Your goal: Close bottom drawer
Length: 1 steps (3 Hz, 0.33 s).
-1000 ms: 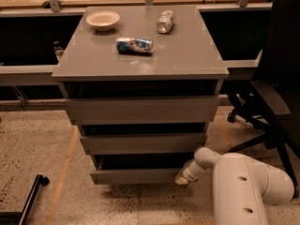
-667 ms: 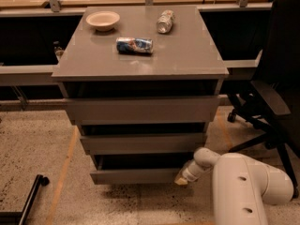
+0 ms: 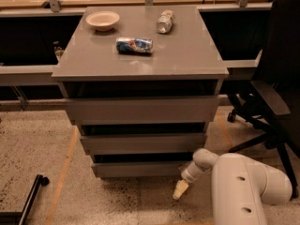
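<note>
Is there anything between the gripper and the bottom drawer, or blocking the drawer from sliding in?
Nothing visible does. The gripper hangs low, just in front of the right end of the bottom drawer, with only floor between them. The drawer's dark interior cannot be seen.

The scene is lit warmly and rather dimly from above, toward 12 o'clock. A pale sheen is seen on the cabinet top (image 3: 187, 50), and a soft reflection is cast below the blue can (image 3: 134, 45). Deep shadow is held in the gaps above each drawer front, including the bottom drawer (image 3: 140, 169). The speckled floor (image 3: 37, 144) is darker just below the bottom drawer. The gripper (image 3: 180, 190), at 5 o'clock just beside that drawer's right corner, is brightly caught, while the office chair (image 3: 276, 78) at 3 o'clock is left nearly black.
</note>
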Available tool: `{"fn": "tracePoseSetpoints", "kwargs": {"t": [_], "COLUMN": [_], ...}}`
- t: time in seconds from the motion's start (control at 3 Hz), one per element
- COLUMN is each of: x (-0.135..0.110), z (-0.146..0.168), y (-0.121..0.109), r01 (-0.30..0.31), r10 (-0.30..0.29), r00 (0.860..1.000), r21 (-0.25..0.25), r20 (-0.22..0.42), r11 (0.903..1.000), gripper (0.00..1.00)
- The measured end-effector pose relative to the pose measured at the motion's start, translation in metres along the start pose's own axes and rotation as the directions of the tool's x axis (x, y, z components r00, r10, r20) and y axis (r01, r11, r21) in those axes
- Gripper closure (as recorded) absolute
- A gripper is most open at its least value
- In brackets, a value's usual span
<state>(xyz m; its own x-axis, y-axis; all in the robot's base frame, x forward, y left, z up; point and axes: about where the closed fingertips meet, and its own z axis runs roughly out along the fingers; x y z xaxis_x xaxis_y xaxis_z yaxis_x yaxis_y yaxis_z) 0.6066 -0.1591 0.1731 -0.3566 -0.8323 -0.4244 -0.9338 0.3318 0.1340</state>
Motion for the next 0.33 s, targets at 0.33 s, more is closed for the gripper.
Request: {"fn": "tracePoseSetpoints", "kwargs": {"t": [0.33], "x": [0.0000], "z": [0.0001], "y": [0.0001], "r01": [0.000], "r10": [0.000], "r00": [1.000], "r21": [0.000], "r20": [0.000], "r11": [1.0000], "gripper": [0.00]}}
